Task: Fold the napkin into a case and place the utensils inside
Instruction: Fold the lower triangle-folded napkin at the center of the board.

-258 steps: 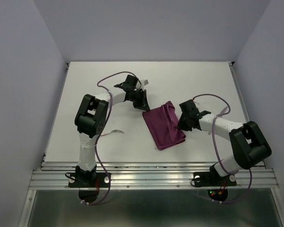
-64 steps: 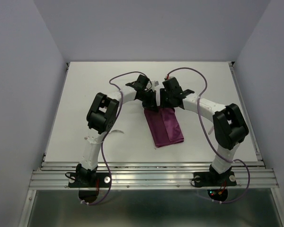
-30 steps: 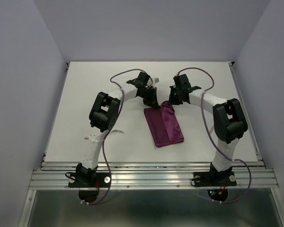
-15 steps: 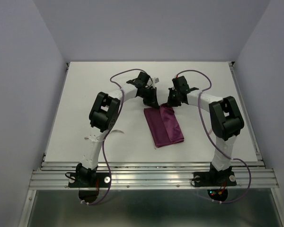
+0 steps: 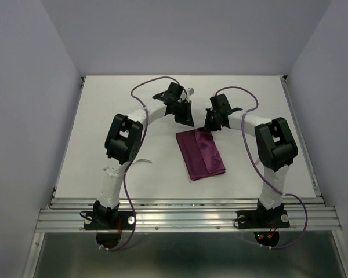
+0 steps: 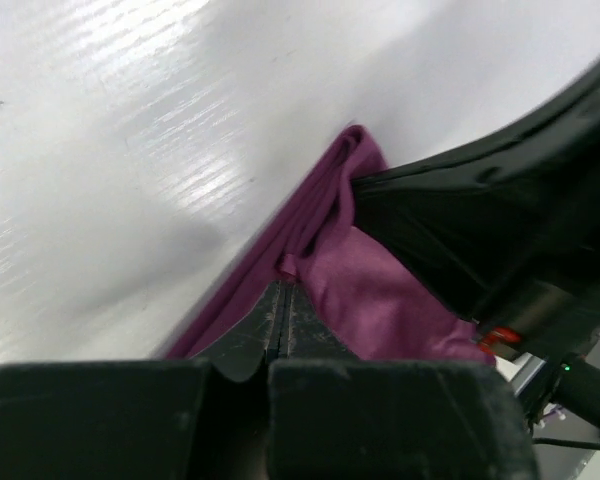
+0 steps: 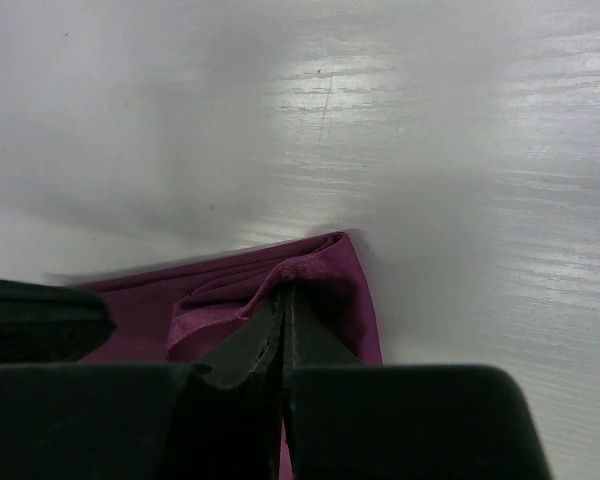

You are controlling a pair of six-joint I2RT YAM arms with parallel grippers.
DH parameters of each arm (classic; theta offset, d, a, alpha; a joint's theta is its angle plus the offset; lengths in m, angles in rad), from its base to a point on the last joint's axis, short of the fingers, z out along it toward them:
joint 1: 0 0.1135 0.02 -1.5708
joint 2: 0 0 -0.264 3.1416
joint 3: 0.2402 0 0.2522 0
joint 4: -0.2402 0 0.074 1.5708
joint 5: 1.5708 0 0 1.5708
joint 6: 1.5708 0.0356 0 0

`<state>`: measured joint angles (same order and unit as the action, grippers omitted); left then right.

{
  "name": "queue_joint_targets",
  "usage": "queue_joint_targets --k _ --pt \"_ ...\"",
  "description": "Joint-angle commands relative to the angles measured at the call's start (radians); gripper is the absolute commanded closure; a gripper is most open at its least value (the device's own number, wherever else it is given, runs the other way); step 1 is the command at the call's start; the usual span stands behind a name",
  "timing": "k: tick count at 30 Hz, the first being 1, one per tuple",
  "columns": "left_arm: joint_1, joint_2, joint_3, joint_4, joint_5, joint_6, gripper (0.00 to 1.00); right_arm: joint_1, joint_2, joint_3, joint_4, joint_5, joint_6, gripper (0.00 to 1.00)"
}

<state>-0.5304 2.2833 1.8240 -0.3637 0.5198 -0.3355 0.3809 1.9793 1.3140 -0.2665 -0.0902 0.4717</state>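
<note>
The burgundy napkin (image 5: 200,154) lies folded into a narrow oblong in the middle of the table. Both grippers meet at its far end. My left gripper (image 5: 188,123) is shut, and its tips (image 6: 283,286) hover empty just off the napkin's far edge. My right gripper (image 5: 210,128) is also shut, and its tips (image 7: 283,292) hold a raised lip of the napkin's (image 7: 230,300) upper layer. A slim pale utensil (image 5: 142,161) pokes out beside the left arm. The rest of the utensils are hidden.
The left arm (image 5: 120,139) arches over the table's left half and the right arm (image 5: 275,145) over the right half, their wrists nearly touching. Purple cables loop above both. A metal rail (image 5: 185,217) runs along the near edge.
The left wrist has drawn slightly back toward the far side and its elbow has shifted left. The right gripper has edged left along the napkin's far end. Both stayed shut.
</note>
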Motion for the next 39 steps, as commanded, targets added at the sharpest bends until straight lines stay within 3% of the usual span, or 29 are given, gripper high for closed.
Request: queue_joint_targets --k 1,7,18,28,39 --pt "-0.008 -0.131 0.021 0.026 -0.009 -0.010 1.00 0.007 0.003 0.007 0.033 0.004 0.007 0.99" --pt "-0.026 -0.099 0.021 0.081 0.106 -0.051 1.00 0.007 -0.004 0.008 0.035 0.007 0.008 0.99" --pt "-0.043 -0.006 0.054 0.092 0.166 -0.060 1.00 0.007 -0.010 0.014 0.030 0.004 0.007 0.99" --pt "-0.037 0.064 0.101 0.062 0.154 -0.039 1.00 0.007 -0.013 0.011 0.024 0.007 0.002 0.99" --pt "-0.006 0.047 0.041 0.097 0.157 -0.046 1.00 0.007 -0.008 -0.001 0.023 0.012 -0.007 0.99"
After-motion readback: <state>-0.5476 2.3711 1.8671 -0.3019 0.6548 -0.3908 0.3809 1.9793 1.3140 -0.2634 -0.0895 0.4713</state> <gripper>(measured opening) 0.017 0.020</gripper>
